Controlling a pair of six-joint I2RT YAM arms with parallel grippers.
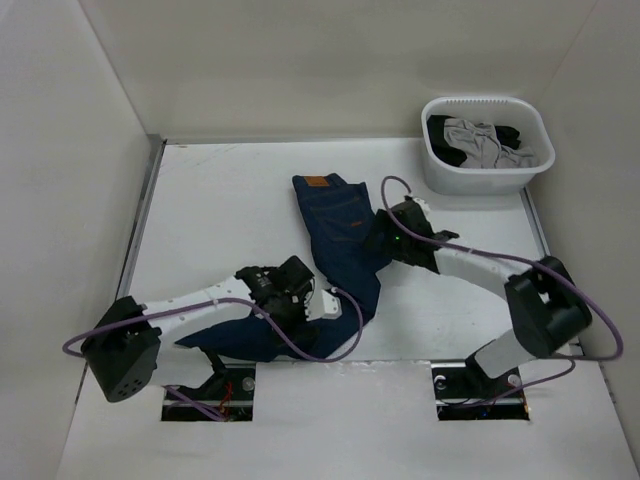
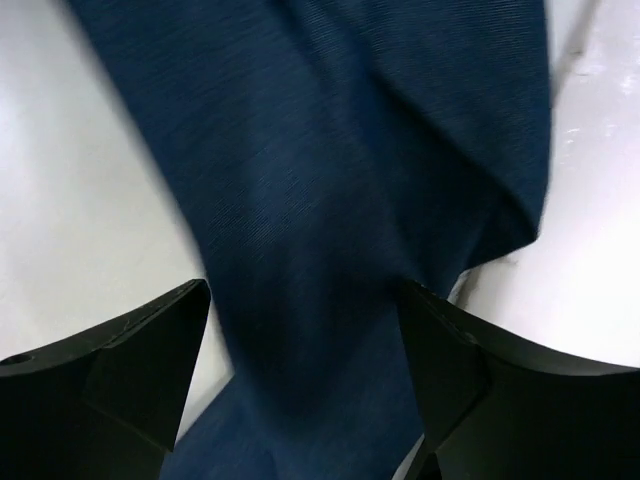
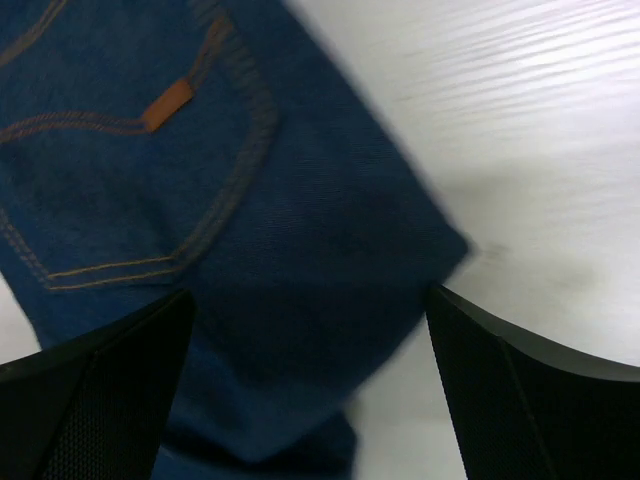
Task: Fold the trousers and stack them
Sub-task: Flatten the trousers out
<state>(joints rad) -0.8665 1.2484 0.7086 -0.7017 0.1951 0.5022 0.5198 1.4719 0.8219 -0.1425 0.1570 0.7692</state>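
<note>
The dark indigo jeans (image 1: 338,240) lie on the white table. The waistband with its tan patch (image 1: 316,182) is at the far end. The legs run toward me, then bend left under the left arm. My left gripper (image 1: 318,298) is open low over the leg fabric near the bend. In the left wrist view its black fingers (image 2: 120,350) straddle blue cloth (image 2: 330,200). My right gripper (image 1: 383,243) is open at the jeans' right edge below the seat. In the right wrist view it (image 3: 310,380) hangs over the back pocket (image 3: 130,190) and the cloth edge, holding nothing.
A white plastic basket (image 1: 520,180) with grey and black clothes (image 1: 480,140) stands at the far right corner. White walls close in the table on the left, back and right. Purple cables loop off both arms.
</note>
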